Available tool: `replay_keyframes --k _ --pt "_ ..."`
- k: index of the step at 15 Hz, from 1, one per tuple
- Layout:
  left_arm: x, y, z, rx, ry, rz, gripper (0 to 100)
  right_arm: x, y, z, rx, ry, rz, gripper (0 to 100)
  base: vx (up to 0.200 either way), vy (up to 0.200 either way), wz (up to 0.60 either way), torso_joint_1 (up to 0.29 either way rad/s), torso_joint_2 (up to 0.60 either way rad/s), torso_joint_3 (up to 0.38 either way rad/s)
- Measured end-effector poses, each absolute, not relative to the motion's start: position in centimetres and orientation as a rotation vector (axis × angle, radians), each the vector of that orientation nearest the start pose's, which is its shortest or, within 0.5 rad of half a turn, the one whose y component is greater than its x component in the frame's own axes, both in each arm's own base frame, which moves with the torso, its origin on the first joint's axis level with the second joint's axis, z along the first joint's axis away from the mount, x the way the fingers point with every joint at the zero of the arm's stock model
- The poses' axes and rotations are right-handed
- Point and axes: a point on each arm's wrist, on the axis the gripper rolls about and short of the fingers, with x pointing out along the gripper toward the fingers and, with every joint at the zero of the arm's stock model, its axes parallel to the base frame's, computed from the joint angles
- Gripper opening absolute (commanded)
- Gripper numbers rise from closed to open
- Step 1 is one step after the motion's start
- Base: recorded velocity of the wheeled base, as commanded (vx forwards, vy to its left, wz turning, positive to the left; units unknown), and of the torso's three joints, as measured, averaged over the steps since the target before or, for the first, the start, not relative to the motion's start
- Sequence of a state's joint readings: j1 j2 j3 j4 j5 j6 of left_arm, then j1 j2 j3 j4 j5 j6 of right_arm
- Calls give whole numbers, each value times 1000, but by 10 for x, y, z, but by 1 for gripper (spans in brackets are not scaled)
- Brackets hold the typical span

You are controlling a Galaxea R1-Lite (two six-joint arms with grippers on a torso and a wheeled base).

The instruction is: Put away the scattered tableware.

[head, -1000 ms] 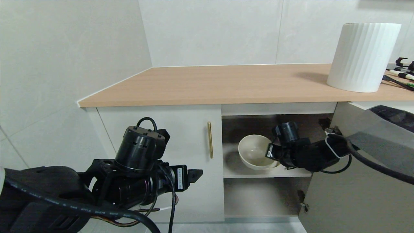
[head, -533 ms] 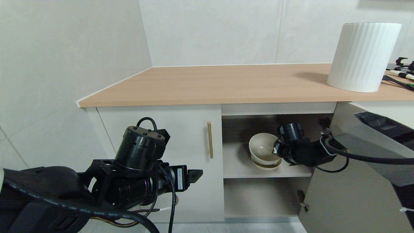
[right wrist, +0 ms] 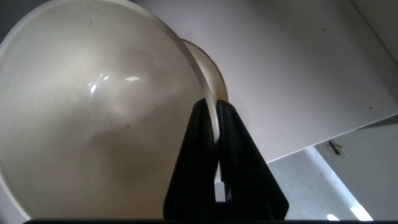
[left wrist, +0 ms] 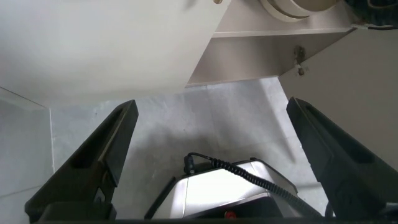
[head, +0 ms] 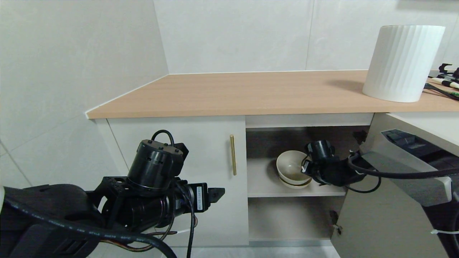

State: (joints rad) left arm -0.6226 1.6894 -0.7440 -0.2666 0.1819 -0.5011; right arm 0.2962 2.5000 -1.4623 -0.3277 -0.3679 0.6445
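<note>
In the head view my right arm reaches from the right into the open half of the cabinet, forearm about level, and my right gripper (head: pixel 307 170) is clamped on the near rim of the cream bowl (head: pixel 289 166). The bowl sits on a lower dish (head: pixel 294 185) on the upper shelf (head: pixel 261 183), tipped a little so that its mouth faces me. The open cabinet door (head: pixel 376 222) stands just beside my forearm on the right. My left arm hangs low in front of the closed door (head: pixel 200 143), its left gripper (head: pixel 216 193) pointing toward the brass handle (head: pixel 232 154) without touching it. On the wooden countertop (head: pixel 251 93) above stands a white ribbed container (head: pixel 403 62), with some utensils (head: pixel 446 83) at the far right edge. In the left wrist view my left gripper (left wrist: pixel 211 106) is spread wide and holds nothing; between its fingers (left wrist: pixel 106 158) lie the grey floor (left wrist: pixel 205 130), the front edge of the shelf (left wrist: pixel 280 28) and a door hinge (left wrist: pixel 299 59). In the right wrist view the two black fingers (right wrist: pixel 199 143) of my right gripper (right wrist: pixel 215 107) pinch the thin wall of the cream bowl (right wrist: pixel 93 112), one inside and one outside. The rim of the lower dish (right wrist: pixel 210 70) peeks out just behind it, on the pale shelf (right wrist: pixel 292 68).
</note>
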Motion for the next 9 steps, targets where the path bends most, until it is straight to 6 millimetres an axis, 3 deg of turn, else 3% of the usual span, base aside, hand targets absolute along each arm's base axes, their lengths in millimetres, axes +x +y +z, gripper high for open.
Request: replay_keyframes --k 4,5,9 --pt "229 -159 136 -209 714 -254 100 454 130 -1 386 618 -285 0 0 0 0 0 0 0" --pt "229 -159 136 -209 714 -253 100 454 130 -1 386 618 -285 100 0 0 0 0 0 0" --pt "229 -159 136 -209 714 -254 100 454 130 -2 385 620 -284 100 0 0 0 0 0 0"
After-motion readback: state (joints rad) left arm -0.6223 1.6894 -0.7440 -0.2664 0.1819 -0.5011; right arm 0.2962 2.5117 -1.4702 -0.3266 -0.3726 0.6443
